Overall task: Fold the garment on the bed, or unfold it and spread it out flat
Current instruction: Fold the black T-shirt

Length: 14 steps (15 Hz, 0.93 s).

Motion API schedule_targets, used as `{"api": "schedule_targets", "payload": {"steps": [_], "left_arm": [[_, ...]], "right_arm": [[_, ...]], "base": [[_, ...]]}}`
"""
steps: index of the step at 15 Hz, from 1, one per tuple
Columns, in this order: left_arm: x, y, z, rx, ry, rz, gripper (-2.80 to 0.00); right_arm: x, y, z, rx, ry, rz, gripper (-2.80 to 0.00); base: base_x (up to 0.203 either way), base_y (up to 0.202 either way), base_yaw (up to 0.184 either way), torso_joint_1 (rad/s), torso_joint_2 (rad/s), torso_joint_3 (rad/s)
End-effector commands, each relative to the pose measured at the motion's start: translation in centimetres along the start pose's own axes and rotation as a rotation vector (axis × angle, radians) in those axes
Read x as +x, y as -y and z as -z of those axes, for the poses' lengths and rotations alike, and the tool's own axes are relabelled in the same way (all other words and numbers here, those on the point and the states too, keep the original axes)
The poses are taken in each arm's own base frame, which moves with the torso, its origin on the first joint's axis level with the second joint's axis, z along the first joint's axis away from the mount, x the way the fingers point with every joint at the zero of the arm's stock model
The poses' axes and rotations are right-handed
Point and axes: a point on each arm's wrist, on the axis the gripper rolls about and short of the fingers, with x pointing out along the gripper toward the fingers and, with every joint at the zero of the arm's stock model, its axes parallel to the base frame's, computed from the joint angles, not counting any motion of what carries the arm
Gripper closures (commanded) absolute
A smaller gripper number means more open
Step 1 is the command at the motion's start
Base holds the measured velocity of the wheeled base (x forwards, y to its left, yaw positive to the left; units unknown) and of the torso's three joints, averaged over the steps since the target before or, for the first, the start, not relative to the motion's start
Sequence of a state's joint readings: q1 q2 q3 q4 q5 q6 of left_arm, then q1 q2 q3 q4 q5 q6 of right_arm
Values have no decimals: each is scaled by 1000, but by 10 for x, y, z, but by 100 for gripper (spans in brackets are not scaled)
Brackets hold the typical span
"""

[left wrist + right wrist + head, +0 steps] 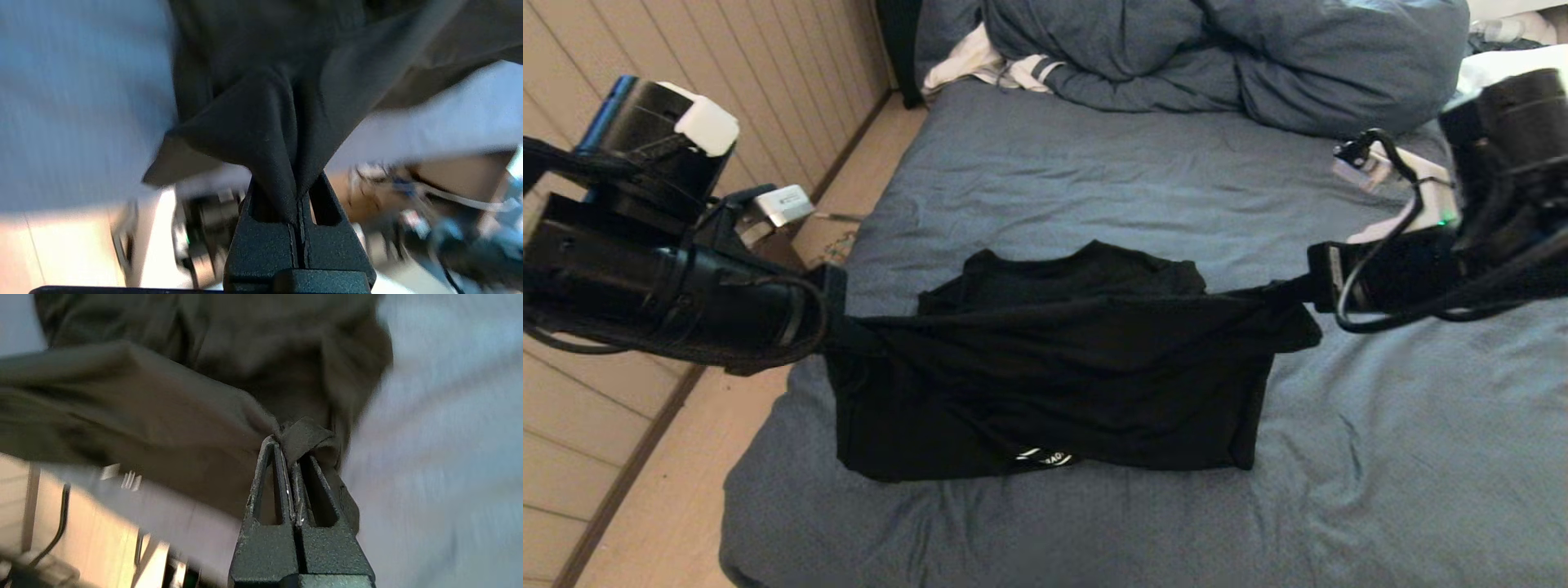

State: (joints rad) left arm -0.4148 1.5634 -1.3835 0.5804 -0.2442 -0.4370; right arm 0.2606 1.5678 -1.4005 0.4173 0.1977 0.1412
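A: One bed (pixel 1094 171), one garment (pixel 1054 384) mid-frame, top edge strung taut between two tools, lower part resting on the sheet.

B: Tool state?

A: Left tool (pixel 297 204) clamped on one corner, right tool (pixel 292 457) on the other.

B: Risk?

A: Uneven pull likely slips a pinched corner; fold skews.

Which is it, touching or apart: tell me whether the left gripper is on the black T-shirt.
Touching. The left wrist view shows the left gripper shut on a bunched fold of the black T-shirt, the cloth pinched between its fingers.
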Motion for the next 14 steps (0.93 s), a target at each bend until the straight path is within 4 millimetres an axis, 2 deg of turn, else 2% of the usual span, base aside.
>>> {"api": "schedule_targets", "payload": {"steps": [1, 4, 7, 9, 12, 14], "left_arm": [[46, -18, -19, -24, -28, -43, 0], [81, -37, -45, -38, 20, -54, 0], [104, -59, -70, -55, 94, -42, 0], [110, -67, -85, -61, 124, -20, 0], [119, -68, -106, -50, 173, 0, 0], [132, -74, -109, -52, 164, -4, 0]], "right_arm": [[59, 11, -11, 15, -62, 9, 0], [108, 19, -24, 17, -70, 11, 0], [140, 25, -38, 12, -41, 11, 0], [154, 33, -49, 14, -2, 18, 0], [171, 44, -57, -9, 67, 24, 0], [173, 45, -58, -17, 77, 26, 0]], "base": [[0, 0, 0, 0, 0, 0], [0, 0, 0, 0, 0, 0], [0, 0, 0, 0, 0, 0], [0, 0, 0, 0, 0, 0], [0, 0, 0, 0, 0, 0], [0, 0, 0, 0, 0, 0]]}}
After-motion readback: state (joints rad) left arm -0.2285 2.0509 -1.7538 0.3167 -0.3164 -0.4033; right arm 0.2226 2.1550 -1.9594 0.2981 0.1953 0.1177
